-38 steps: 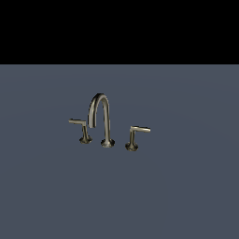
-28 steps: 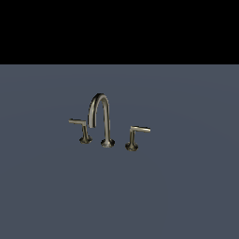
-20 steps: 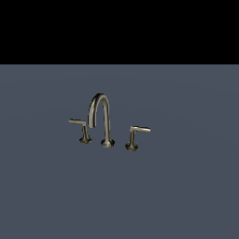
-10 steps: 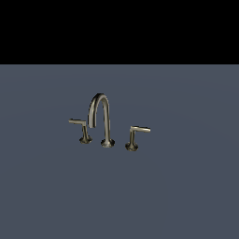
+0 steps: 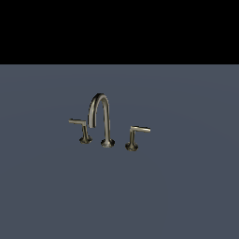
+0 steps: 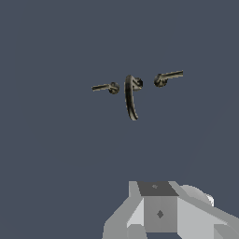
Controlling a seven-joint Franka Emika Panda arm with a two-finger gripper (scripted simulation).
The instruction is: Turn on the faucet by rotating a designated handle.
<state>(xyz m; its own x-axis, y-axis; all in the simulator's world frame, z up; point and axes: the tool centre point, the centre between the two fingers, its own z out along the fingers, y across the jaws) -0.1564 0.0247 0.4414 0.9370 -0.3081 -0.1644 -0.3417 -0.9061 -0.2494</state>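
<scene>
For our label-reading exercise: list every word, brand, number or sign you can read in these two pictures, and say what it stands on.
None: no readable text in either view.
The faucet, its two handles and the grey surface carry no lettering.
The robot's grey hand housing shows only a small diamond mark, not a letter or number.

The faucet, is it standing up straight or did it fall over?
Standing up. In the exterior view the faucet has its arched spout rising from its base, and both handles stand on their stems beside it, nothing tipped.
</scene>
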